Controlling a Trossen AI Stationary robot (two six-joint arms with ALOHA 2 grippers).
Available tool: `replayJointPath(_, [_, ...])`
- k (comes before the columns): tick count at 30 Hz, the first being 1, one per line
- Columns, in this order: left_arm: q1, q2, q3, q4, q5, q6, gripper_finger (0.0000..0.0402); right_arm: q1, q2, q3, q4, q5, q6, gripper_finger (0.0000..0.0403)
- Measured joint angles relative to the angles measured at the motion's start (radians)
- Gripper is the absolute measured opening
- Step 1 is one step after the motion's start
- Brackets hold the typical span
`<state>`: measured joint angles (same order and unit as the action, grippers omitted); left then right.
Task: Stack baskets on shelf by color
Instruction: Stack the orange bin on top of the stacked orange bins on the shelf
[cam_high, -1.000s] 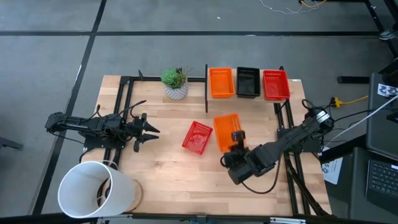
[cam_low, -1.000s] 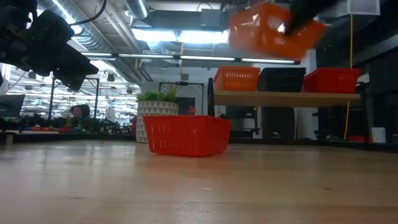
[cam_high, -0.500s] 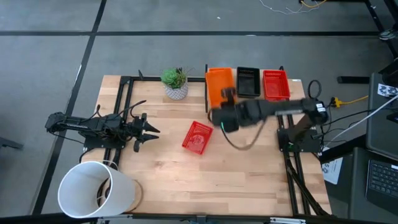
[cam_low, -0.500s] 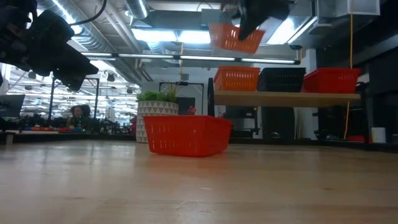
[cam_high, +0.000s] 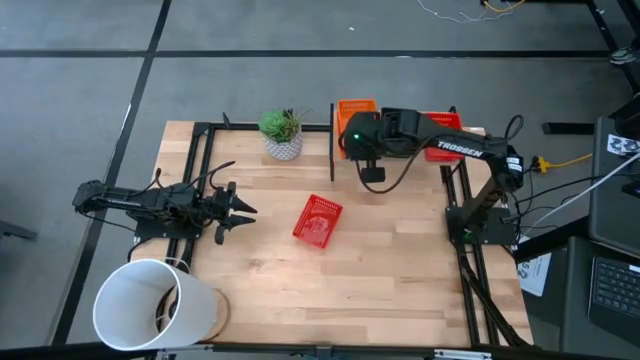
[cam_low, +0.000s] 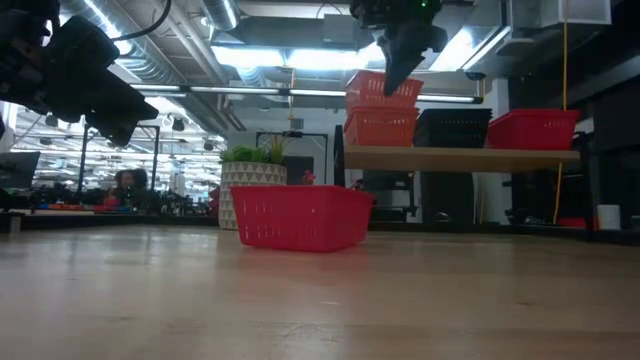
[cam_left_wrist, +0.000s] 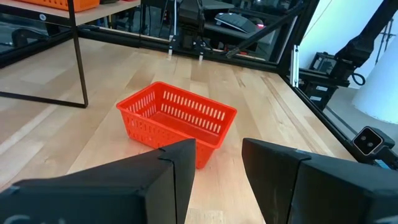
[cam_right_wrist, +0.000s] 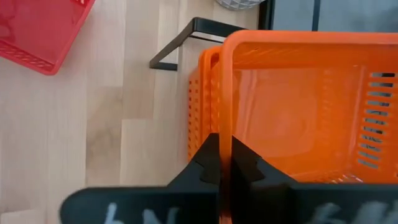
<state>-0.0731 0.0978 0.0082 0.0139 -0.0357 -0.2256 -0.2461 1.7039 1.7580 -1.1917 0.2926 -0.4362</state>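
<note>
My right gripper (cam_right_wrist: 225, 163) is over the left end of the shelf (cam_low: 460, 156), shut on an orange basket (cam_low: 383, 88). That basket hangs right above a second orange basket (cam_low: 380, 127) standing on the shelf, its bottom about level with the lower one's rim. Beside these on the board stand a black basket (cam_low: 452, 128) and a red basket (cam_low: 530, 128). Another red basket (cam_high: 318, 220) rests with its bottom on the table's middle. My left gripper (cam_left_wrist: 217, 174) waits open at the table's left, pointing at that red basket (cam_left_wrist: 177, 121). My right gripper pinches one side wall of the orange basket at its rim (cam_right_wrist: 225, 124), one finger inside and one outside. The fingers come from above, pointing down. The basket is lifted, slightly tilted, directly over the lower orange basket (cam_right_wrist: 202, 106); whether the two touch, I cannot tell.
A white patterned plant pot (cam_high: 283, 135) stands left of the shelf near the far edge. A big white bucket (cam_high: 150, 305) lies at the near left corner. Thin black uprights (cam_high: 332, 140) edge the shelf. Bare wood lies around the red basket.
My right gripper has carried the orange basket from above the table's middle toward the far edge and up over the orange basket at the shelf's left end. The held basket has turned only a little on the way. The left arm has kept still.
</note>
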Motion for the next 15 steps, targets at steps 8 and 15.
replayJointPath(8, [0.000, 0.000, 0.000, 0.000, 0.000, 0.000, 0.0125, -0.038, 0.000, 0.000, -0.001, -0.033, 0.008, 0.0023])
replayJointPath(15, [0.000, 0.000, 0.000, 0.000, 0.000, 0.000, 0.0125, -0.069, 0.000, 0.000, 0.003, -0.059, 0.009, 0.0071])
